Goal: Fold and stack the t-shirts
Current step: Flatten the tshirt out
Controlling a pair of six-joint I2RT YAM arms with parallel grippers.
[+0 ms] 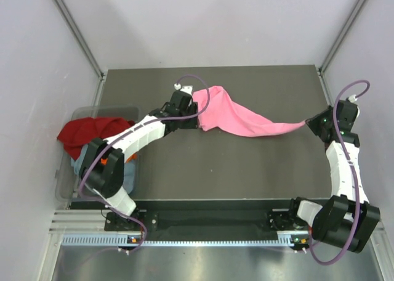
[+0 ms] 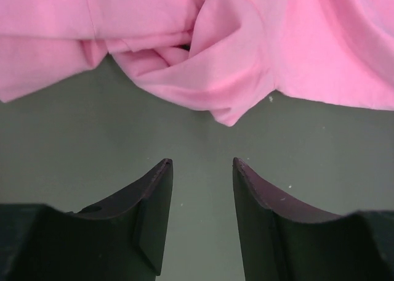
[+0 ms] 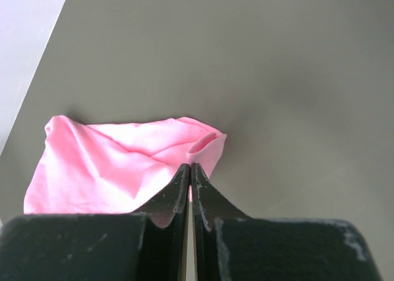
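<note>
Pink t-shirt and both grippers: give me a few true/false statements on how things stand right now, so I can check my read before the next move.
1. The right gripper is shut on an edge of the pink t-shirt. True.
2. The left gripper is clamped on the pink t-shirt. False: its jaws stand open, and the cloth lies just ahead of them, untouched.
3. The pink t-shirt lies spread out flat. False: it is bunched and drawn into a strip between the two grippers.
4. A dark red t-shirt lies on top in the clear bin. True.
</note>
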